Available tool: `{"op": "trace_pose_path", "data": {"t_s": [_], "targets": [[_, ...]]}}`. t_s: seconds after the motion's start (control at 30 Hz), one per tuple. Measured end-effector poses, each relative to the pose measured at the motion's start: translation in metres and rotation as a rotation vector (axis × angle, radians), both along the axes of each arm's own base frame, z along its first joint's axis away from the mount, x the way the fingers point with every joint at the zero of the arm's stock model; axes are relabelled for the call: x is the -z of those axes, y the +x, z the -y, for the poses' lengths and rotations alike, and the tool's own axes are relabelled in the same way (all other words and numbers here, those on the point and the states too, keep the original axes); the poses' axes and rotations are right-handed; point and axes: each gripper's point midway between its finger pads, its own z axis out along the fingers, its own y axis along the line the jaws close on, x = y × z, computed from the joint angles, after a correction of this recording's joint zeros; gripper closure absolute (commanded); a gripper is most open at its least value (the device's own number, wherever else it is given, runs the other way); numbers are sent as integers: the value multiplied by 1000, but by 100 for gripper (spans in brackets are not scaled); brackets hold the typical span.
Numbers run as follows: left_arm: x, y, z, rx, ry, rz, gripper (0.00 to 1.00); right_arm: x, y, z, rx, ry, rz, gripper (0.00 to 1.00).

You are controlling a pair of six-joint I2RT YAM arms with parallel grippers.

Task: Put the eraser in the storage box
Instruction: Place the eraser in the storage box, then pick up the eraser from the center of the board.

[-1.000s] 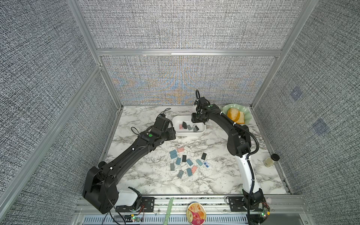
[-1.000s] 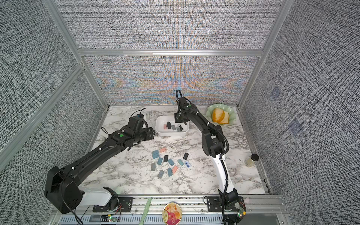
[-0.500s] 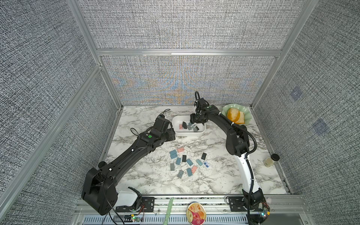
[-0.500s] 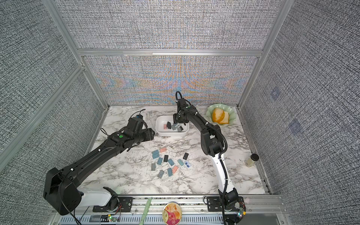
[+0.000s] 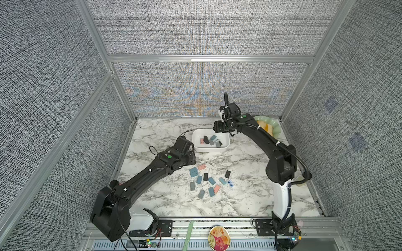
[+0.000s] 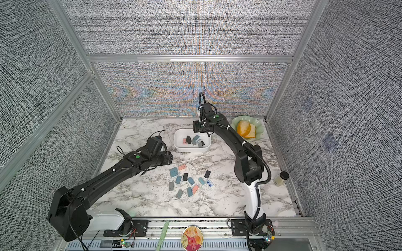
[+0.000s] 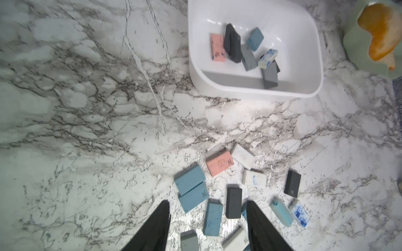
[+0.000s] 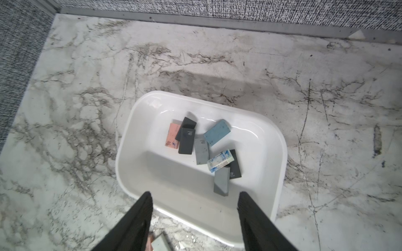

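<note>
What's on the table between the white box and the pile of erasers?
Nothing. Just bare marble table lies between the storage box and the loose erasers, seen best in the left wrist view.

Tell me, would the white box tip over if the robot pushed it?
Probably not: the storage box is low and wide, so it should slide on the smooth marble tabletop. It looks like thin plastic holding few erasers, so likely light.
</note>
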Motion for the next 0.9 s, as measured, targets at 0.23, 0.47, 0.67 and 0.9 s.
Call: {"op": "trace_pose_path", "data": {"t_s": [0.23,0.47,0.67,0.9], "targets": [[38,-10,-2,11,71,-88,40,-38,-44,16,-9,28,73,34],[71,-2,-3,72,210,-141,40,-42,-84,38,-3,28,85,33],[92,9,3,120,277,-174,40,-34,-102,53,22,10,83,33],[110,13,6,167,320,-202,40,-25,-109,61,40,-4,75,33]]}}
